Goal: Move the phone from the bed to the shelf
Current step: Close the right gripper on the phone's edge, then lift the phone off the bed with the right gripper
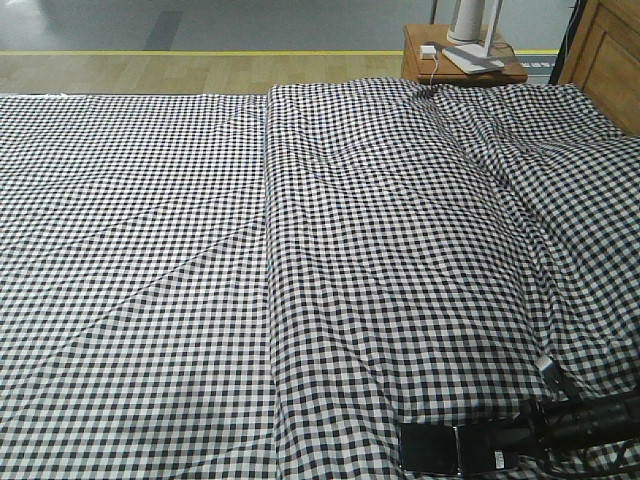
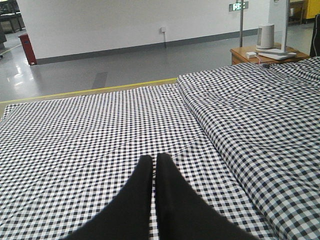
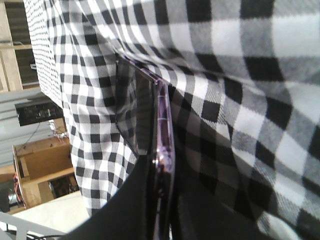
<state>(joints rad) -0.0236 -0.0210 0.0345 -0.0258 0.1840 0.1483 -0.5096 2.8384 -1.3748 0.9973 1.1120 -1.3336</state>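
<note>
Right gripper (image 3: 164, 175) clamps the phone's (image 1: 430, 447) edge where it lies flat at the bed's (image 1: 200, 250) near edge, left gripper (image 2: 154, 167) clenched empty; grasp seems made, next calls for a steady lift.

A thin, glossy black phone (image 3: 161, 117) with a pinkish edge lies on the creased black-and-white checked bed (image 1: 150, 250), its near end pinched between the right pincer (image 3: 164, 172) fingers.
</note>
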